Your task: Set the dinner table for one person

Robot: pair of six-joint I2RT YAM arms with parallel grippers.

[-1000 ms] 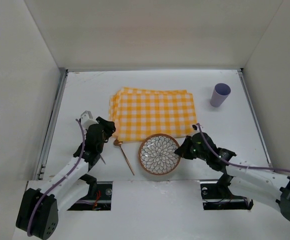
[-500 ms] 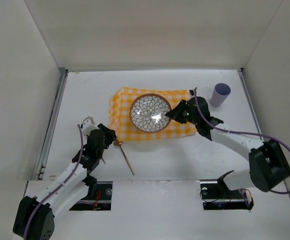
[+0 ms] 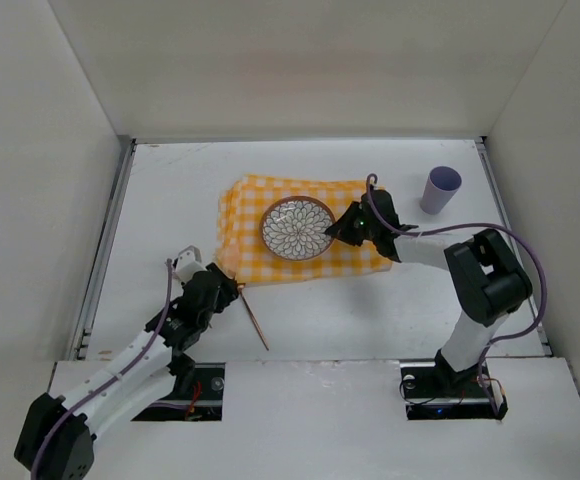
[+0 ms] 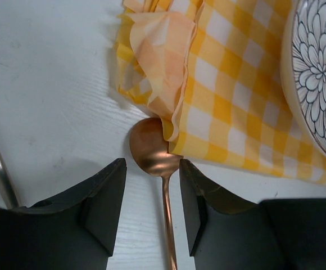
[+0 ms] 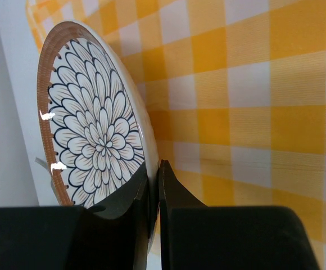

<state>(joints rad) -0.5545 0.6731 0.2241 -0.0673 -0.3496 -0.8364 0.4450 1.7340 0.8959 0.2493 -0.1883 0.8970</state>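
The right fingers (image 5: 171,194) are pinched tight on the right-hand rim of a flower-patterned plate (image 5: 93,138), a grip on the edge that leaves the plate's underside free for setting down. The plate sits over the middle of a yellow-and-white checked cloth (image 3: 240,215); whether it already rests on the cloth or hangs just above it cannot be told from these views.

The left fingers (image 4: 105,194) stand parted and empty, low over the table (image 3: 170,190), one on each side of the neck of a copper spoon (image 4: 164,225). That straddle looks like the set-up for a pinch on the handle. The spoon's bowl is partly tucked under the cloth's rumpled near-left corner, so a pick-up here would probably need the spoon to slide clear of the fabric.

A lilac cup (image 3: 440,189) stands upright near the far right, just right of the cloth and close beside the right arm.

The table itself spreads under everything, from the arm bases at the near edge to the white back wall. It is a flat, plain white rectangle with thin grey rails (image 3: 105,250) on its left and right sides. Only the cloth covers part of its middle.
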